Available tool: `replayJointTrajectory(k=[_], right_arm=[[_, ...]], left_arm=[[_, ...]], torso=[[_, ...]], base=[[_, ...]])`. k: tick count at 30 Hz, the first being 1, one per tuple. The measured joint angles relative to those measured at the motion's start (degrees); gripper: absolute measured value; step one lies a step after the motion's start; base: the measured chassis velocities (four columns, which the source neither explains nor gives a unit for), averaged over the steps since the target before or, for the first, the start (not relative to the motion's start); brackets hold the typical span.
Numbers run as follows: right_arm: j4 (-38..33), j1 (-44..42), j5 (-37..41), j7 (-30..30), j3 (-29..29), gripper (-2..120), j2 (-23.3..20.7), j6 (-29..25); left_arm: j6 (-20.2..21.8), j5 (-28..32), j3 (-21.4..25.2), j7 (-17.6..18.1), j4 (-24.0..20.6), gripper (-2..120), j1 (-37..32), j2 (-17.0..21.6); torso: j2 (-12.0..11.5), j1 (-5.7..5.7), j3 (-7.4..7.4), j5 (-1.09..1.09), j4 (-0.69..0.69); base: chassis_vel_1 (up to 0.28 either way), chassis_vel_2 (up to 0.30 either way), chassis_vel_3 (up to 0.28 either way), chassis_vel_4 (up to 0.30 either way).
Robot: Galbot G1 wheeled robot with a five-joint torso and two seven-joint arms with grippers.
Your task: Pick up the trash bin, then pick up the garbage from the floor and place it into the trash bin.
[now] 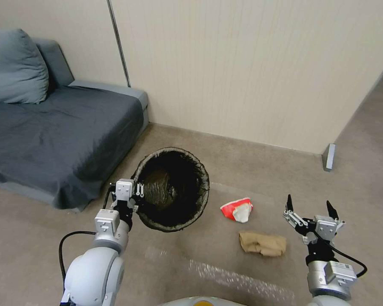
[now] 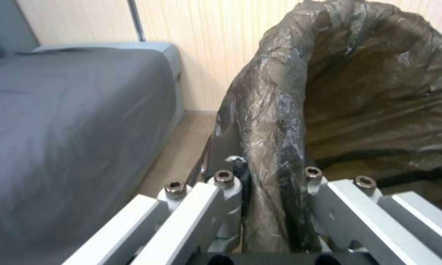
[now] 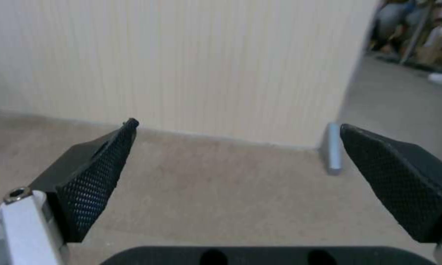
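Trash bin (image 1: pixel 173 189): round, lined with a crinkled, glossy dark brown-black bag folded over the rim, held clear of the floor (image 1: pixel 242 161) beside the grey fabric sofa (image 1: pixel 59 127), tilted so its mouth faces the head camera; the left gripper (image 2: pixel 267 184) has its fingers clamped on the rim nearest the sofa. Garbage: a red-and-white wrapper (image 1: pixel 237 209) and a flattened, crumpled brown paper (image 1: pixel 262 243), long axis running left to right, lying near each other on the short beige carpet to the bin's right. Right gripper (image 1: pixel 309 206): over the carpet just right of the paper, black textured fingers (image 3: pixel 91 176) spread wide, holding nothing.

text: none legible | red-and-white wrapper (image 1: pixel 236 209): print perhaps present, too small to read
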State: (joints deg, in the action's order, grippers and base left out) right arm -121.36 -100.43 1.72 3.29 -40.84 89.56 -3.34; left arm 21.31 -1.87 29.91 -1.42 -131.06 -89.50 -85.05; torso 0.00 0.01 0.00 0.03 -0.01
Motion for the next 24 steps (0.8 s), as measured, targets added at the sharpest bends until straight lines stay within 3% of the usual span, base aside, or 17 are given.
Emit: replayJointTrajectory(k=[3,5,6,10,15,18,21,24], right_arm=[[2.5,2.0,1.0,-4.1,-0.9,100,-2.2,3.3],[4.5,3.0,4.2,-8.4,-1.0,100,-7.1,8.0],[4.5,3.0,4.2,-8.4,-1.0,100,-7.1,8.0],[7.3,5.3,7.8,-15.2,-1.1,100,-14.4,15.0],[9.8,7.5,8.5,-18.8,-0.3,100,-18.9,18.6],[12.1,9.2,9.3,-21.7,1.4,100,-25.0,22.6],[13.5,9.7,9.3,-23.6,1.9,100,-28.5,24.3],[14.9,10.2,8.9,-24.2,2.4,100,-30.1,24.7]], left_arm=[[0.3,0.2,0.1,-0.1,-0.8,5,-0.2,0.1],[0.8,0.5,0.2,-0.1,-1.6,5,-0.4,0.3],[0.8,0.5,0.2,-0.1,-1.6,5,-0.4,0.3],[1.4,1.0,0.6,-0.1,-3.2,5,-0.8,0.4],[1.7,1.3,0.7,-0.1,-3.8,5,-1.0,0.4],[2.1,1.5,0.8,-0.1,-4.4,5,-1.0,0.5],[2.6,1.7,0.5,-0.1,-4.6,5,-0.6,0.6],[3.2,1.9,0.2,-0.1,-4.6,5,-0.2,0.8]], torso=[[0.0,0.0,0.0,-0.02,0.01],[0.0,0.0,0.0,-0.03,0.02],[0.0,0.0,0.0,-0.03,0.02],[0.0,-0.01,-0.01,-0.03,0.0],[0.0,0.0,-0.01,-0.01,0.01],[0.0,0.0,-0.01,-0.03,0.02],[0.0,0.0,0.0,-0.02,0.02],[0.0,-0.01,-0.01,-0.02,-0.02]], base=[[-0.117,0.135,0.124,-0.111],[-0.041,0.084,0.043,-0.071],[-0.041,0.084,0.007,-0.048],[0.005,-0.013,-0.006,0.003],[0.004,-0.01,-0.004,0.003],[0.0,0.0,0.0,0.0],[0.0,0.0,0.0,0.0],[0.0,0.0,0.0,0.0]])
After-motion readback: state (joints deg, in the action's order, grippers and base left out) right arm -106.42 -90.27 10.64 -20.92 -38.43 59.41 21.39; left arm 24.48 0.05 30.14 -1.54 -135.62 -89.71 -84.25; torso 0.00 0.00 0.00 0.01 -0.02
